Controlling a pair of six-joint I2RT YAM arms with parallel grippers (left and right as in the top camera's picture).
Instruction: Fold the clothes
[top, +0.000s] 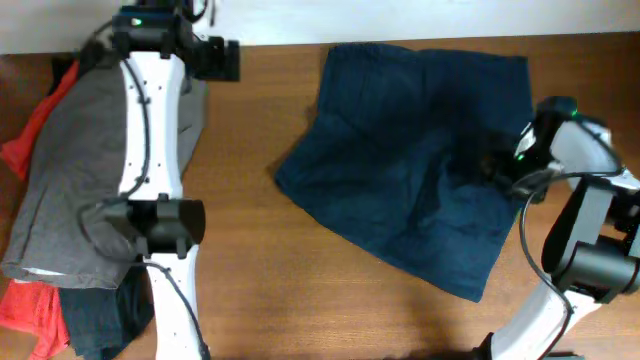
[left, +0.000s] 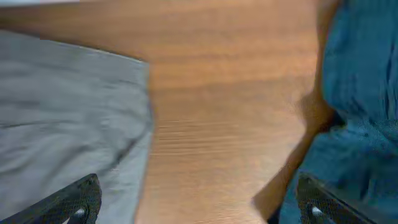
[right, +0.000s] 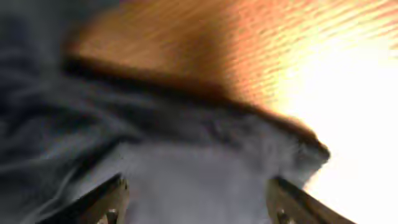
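The dark navy blue shorts (top: 410, 160) lie spread and rumpled on the wooden table, right of centre. Their edge also shows in the left wrist view (left: 360, 112) and fills the right wrist view (right: 186, 174). My left gripper (top: 225, 58) is open and empty at the back left, over bare wood between the grey garment and the shorts; its fingers show wide apart (left: 199, 208). My right gripper (top: 490, 165) is open, low over the shorts' right part, with fabric between its fingers (right: 196, 208).
A grey garment (top: 70, 170) lies at the left under my left arm, also in the left wrist view (left: 68, 118). A red-orange garment (top: 25, 300) and another dark cloth (top: 95, 320) lie at the left edge. Bare wood (top: 250, 270) lies in front.
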